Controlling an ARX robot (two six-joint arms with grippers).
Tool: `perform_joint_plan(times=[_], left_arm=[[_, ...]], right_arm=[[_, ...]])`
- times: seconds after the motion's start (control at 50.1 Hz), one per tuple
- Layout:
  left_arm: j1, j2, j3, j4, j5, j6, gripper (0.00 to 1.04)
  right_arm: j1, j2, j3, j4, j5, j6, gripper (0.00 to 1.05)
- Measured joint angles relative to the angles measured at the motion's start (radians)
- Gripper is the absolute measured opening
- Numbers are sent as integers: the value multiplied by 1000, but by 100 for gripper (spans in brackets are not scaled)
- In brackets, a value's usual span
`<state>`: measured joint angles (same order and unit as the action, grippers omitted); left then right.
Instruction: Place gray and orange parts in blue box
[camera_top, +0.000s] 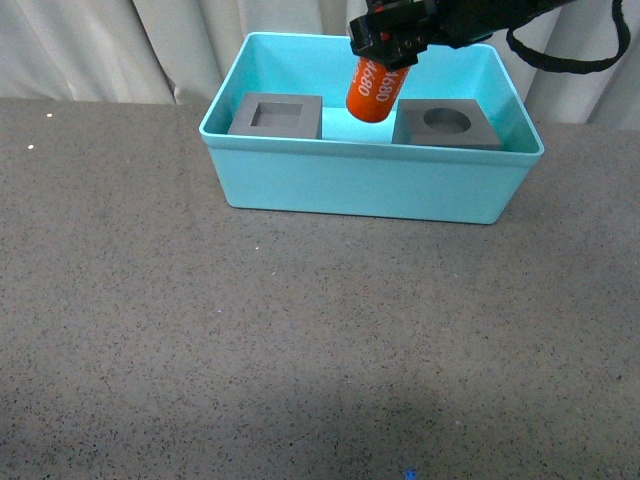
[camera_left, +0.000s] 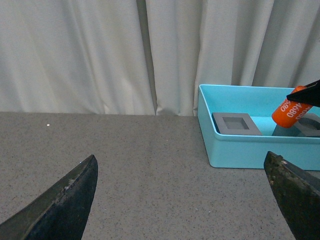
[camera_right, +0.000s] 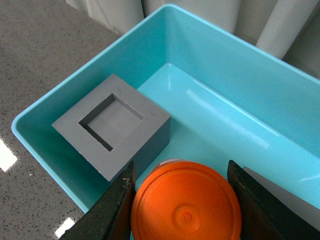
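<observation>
The only writing we can read is on the small orange cylinder (camera_top: 376, 90): white numerals running along its side, "680" clearly, with a second row that seems to read "4680". The right gripper (camera_top: 385, 52) is clamped on that cylinder's upper end and holds it tilted in the air over the open inside of the large turquoise-blue plastic bin (camera_top: 370, 185), between the two parts already in there. From the right wrist view the dark fingers (camera_right: 112, 212) press the cylinder's round orange face from both sides. Inside the bin, on the robot's left, sits a matte gray cube with a square recess (camera_top: 277, 115); on the robot's right sits a matte gray cube with a round recess (camera_top: 446, 124). Both stand upright on the bin's floor, recesses facing up, well apart from each other. The left gripper (camera_left: 177, 210) hangs with its jaws spread wide and nothing between them, high over the speckled dark gray tabletop (camera_top: 300, 330), to the left of the bin. Behind the table, pale cream curtains (camera_top: 120, 45) hang in folds across the whole background.
</observation>
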<state>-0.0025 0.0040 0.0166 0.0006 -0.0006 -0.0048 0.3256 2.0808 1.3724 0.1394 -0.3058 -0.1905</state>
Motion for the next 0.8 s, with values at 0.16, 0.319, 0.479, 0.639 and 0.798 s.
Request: perform_joint_plan(times=[0.16,0.319,0.479,0.639,0.798], left_arm=[[0,0,0,0,0,0,98],[0,0,0,0,0,0,98],[0,0,0,0,0,0,98],[0,0,0,0,0,0,98],[0,0,0,0,0,0,98]], right_arm=[[0,79,67,-33,2,15,45],[0,142,131,-74,2,23,45],[4,185,188,-120,13,21,45],[11,214,226,-173,13,14,45],[18,252,275,-224,17,2,45]])
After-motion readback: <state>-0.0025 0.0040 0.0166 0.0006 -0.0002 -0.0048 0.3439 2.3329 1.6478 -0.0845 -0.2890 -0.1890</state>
